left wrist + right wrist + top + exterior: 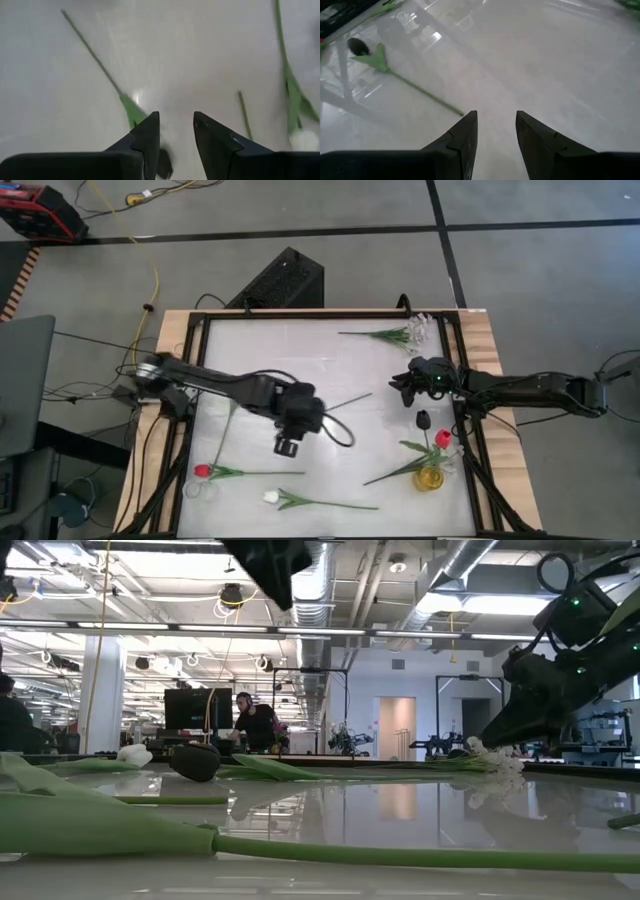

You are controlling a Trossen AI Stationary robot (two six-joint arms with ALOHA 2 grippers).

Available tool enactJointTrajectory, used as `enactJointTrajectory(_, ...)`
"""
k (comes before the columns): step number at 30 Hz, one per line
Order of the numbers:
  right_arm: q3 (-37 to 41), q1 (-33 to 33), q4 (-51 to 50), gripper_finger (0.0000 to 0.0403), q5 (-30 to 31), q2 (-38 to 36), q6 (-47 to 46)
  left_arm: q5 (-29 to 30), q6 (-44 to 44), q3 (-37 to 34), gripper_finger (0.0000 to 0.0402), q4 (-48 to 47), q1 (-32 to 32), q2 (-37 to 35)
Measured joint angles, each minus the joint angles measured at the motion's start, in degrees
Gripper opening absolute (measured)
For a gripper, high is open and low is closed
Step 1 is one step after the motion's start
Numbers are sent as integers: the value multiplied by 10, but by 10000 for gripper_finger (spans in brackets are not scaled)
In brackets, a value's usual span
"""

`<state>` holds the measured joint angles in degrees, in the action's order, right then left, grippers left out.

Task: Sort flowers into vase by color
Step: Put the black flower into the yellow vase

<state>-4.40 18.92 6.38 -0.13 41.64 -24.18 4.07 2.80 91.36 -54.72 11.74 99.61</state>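
My left gripper (pixel 288 442) hangs open over the table's middle, pointing steeply down. A near-black tulip lies under it; its stem (pixel 95 52) runs to a leaf, and its dark head (pixel 163 167) shows by one finger. My right gripper (pixel 408 390) waits open at the right edge, and the same near-black tulip (pixel 358 46) lies on the table ahead of it. A red tulip (pixel 202 470) and a white tulip (pixel 270 496) lie flat near the front. A second red tulip (pixel 443 439) stands in a yellowish vase (pixel 430 478). A white sprig (pixel 385 335) lies with its blossoms at a clear vase (pixel 420 330).
A clear glass (pixel 198 488) stands at the front left beside the red tulip's head. The table is bounded by a dark frame (pixel 300 315) with wooden borders. A black box (pixel 285 280) sits beyond the far edge. The near-black tulip's stem lies on the white tabletop between the two arms.
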Motion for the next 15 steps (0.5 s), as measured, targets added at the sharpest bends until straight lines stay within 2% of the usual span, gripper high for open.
enactJointTrajectory(4,0,-19,15,159,-2,0,3,21,-61,-194,105,196,-3,-110)
enactJointTrajectory(8,-11,-47,25,159,-3,9,28,49,-115,-353,105,389,-3,-177)
enactJointTrajectory(12,-49,-67,22,159,-1,60,78,52,-132,-453,105,541,-3,-201)
enactJointTrajectory(15,-85,-75,36,159,0,125,123,53,-133,-485,105,587,-3,-201)
